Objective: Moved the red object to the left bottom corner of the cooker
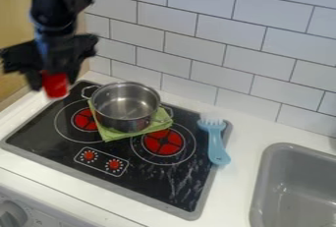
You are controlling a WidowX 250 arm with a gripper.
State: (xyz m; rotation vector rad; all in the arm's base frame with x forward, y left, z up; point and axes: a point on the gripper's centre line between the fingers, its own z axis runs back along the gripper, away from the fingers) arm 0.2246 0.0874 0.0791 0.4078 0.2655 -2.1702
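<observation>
With the cooker as the clock and twelve at the view's top, a tiled wall (249, 39) runs behind from twelve to two o'clock. The white counter (239, 186) surrounds the black cooker (151, 184). At eleven o'clock, the black arm (56, 12) hangs down from the top edge. A grey sink (263, 186) is set in the counter between three and four.

The gripper (52, 79), at eleven, has its jaws parted by about the width of the red cup (56, 86), with the cup held between them. The cup is above the cooker's far left corner, its lower part sticking out below the jaws.

A steel pot (125, 104) stands upright towards twelve, on a green cloth (113, 134). A light blue brush (216, 145) lies at three, across the cooker's edge; its pale head points to twelve, its handle end reaches over the counter. Two red knobs sit on the cooker: one (89, 156) towards eight, the other (114, 164) between six and seven.
</observation>
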